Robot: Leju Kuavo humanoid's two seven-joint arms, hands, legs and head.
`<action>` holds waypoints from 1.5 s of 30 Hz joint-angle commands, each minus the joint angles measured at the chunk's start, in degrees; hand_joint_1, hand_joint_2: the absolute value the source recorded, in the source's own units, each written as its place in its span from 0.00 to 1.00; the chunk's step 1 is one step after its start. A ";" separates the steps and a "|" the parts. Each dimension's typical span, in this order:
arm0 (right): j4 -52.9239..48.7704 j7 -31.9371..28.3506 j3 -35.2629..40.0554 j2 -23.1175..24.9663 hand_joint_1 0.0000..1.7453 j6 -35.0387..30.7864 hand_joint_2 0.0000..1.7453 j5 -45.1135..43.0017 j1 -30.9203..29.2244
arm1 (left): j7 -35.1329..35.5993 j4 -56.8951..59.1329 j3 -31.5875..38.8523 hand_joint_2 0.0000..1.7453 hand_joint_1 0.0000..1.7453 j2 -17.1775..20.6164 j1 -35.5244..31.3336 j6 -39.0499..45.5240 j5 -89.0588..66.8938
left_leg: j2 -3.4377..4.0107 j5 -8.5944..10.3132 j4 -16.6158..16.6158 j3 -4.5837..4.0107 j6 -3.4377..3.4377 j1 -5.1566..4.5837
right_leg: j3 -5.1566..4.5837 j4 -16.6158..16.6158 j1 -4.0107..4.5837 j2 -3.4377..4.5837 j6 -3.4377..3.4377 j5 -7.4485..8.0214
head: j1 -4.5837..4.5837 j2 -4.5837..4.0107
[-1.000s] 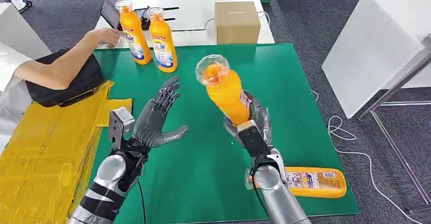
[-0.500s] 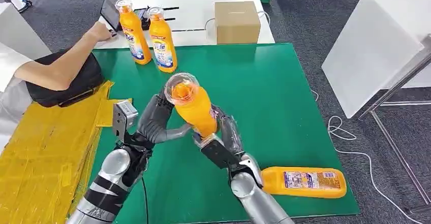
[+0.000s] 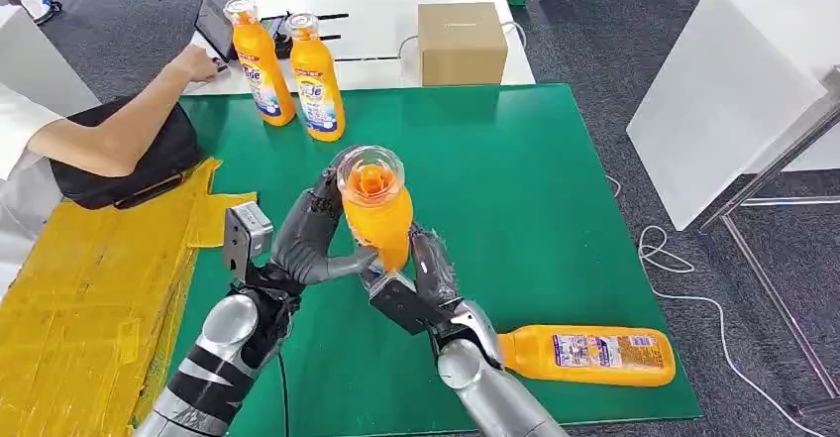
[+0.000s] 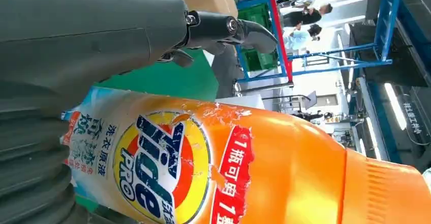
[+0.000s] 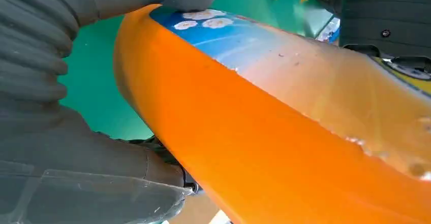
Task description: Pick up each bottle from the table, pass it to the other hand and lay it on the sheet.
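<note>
An orange detergent bottle (image 3: 376, 214) stands upright in the air above the green mat (image 3: 515, 169), cap up, between my two hands. My right hand (image 3: 421, 283) grips its lower part from below and the right. My left hand (image 3: 312, 234) is open at its left, fingers behind it and thumb across its base. The left wrist view has the labelled bottle (image 4: 228, 173) lying against the left hand (image 4: 76, 36); the right wrist view has the bottle (image 5: 284, 132) under the right hand (image 5: 45, 107). The yellow sheet (image 3: 79, 288) lies to the left of the mat.
Two more orange bottles (image 3: 261, 60) (image 3: 317, 75) stand at the mat's far left. Another bottle (image 3: 584, 355) lies on its side near the front right. A cardboard box (image 3: 462, 43) sits behind the mat. A person's arm (image 3: 119, 130) rests over a black bag (image 3: 149, 164).
My right hand has carried the bottle left and nearer to me, into my left hand. The left hand's fingers are still open around it. The person's hand drew back a little.
</note>
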 commanded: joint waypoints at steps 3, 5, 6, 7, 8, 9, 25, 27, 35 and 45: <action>2.61 -0.35 3.70 -2.39 1.00 -0.59 1.00 0.37 0.44 | -0.45 3.92 -1.17 1.00 0.95 -1.74 -3.19 3.31 -0.33 | -0.20 0.01 -0.05 0.08 -0.01 0.05 | 0.16 -0.11 0.05 -0.22 0.05 -0.02 | 0.00 0.00; 2.42 -0.28 3.47 -2.51 1.00 -0.66 1.00 0.38 0.60 | -0.69 3.84 -1.20 1.00 1.00 -1.76 -2.98 4.26 -0.71 | -0.22 0.00 -0.06 0.11 -0.01 0.06 | 0.20 -0.13 0.06 -0.23 0.06 -0.02 | -0.02 0.00; 2.41 -0.22 3.40 -2.53 1.00 -0.78 1.00 0.48 0.65 | -0.81 3.84 -1.21 1.00 1.00 -1.75 -2.94 4.71 -0.95 | -0.22 0.00 -0.09 0.18 -0.02 0.08 | 0.27 -0.18 0.08 -0.24 0.08 -0.02 | 0.02 0.00; 2.42 -0.13 3.37 -2.58 1.00 -0.81 1.00 0.58 0.69 | -0.92 3.89 -1.34 1.00 0.92 -1.76 -2.97 5.53 -1.53 | -0.22 0.00 -0.07 0.14 -0.02 0.07 | 0.23 -0.14 0.07 -0.24 0.06 -0.03 | -0.02 0.00; 2.43 -0.10 3.34 -2.62 1.00 -0.80 1.00 0.57 0.73 | -1.05 3.91 -1.41 1.00 0.20 -1.86 -2.97 6.13 -1.95 | -0.19 0.00 -0.05 0.10 -0.01 0.05 | 0.17 -0.11 0.05 -0.20 0.05 -0.03 | 0.00 0.00; 2.46 -0.09 3.29 -2.62 1.00 -0.92 1.00 0.59 0.77 | -1.10 3.96 -1.57 1.00 0.00 -1.90 -2.97 6.48 -2.23 | -0.16 0.01 -0.03 0.05 -0.01 0.02 | 0.09 -0.06 0.02 -0.17 0.04 -0.03 | 0.00 0.00; 2.07 0.35 2.10 -2.70 1.00 -1.91 1.00 0.46 0.43 | -1.66 3.84 -4.61 1.00 0.00 -2.31 -2.46 9.98 -8.07 | -0.20 -0.01 -0.05 0.12 -0.02 0.06 | 0.19 -0.12 0.06 -0.22 0.06 -0.03 | 0.00 0.00; 2.09 0.44 2.10 -2.62 1.00 -1.86 1.00 0.51 0.35 | -1.58 4.02 -5.30 1.00 0.00 -2.68 -2.17 10.01 -8.39 | -0.22 -0.02 -0.04 0.11 -0.01 0.07 | 0.20 -0.13 0.07 -0.25 0.07 -0.04 | 0.00 0.00; 2.56 0.78 2.03 -2.39 1.00 -2.14 1.00 0.81 0.45 | -0.98 4.31 -6.89 1.00 0.00 -2.48 -1.84 7.86 -7.03 | -0.14 -0.01 -0.05 0.09 -0.01 0.02 | 0.13 -0.09 0.02 -0.16 0.04 -0.03 | 0.00 0.00; 2.61 0.93 1.50 -2.51 1.00 -2.23 1.00 0.74 0.13 | -0.62 2.71 -8.86 1.00 0.00 -2.32 -0.97 4.38 -5.17 | -0.11 -0.01 -0.04 0.07 -0.01 0.03 | 0.11 -0.09 0.03 -0.12 0.06 -0.02 | -0.02 0.00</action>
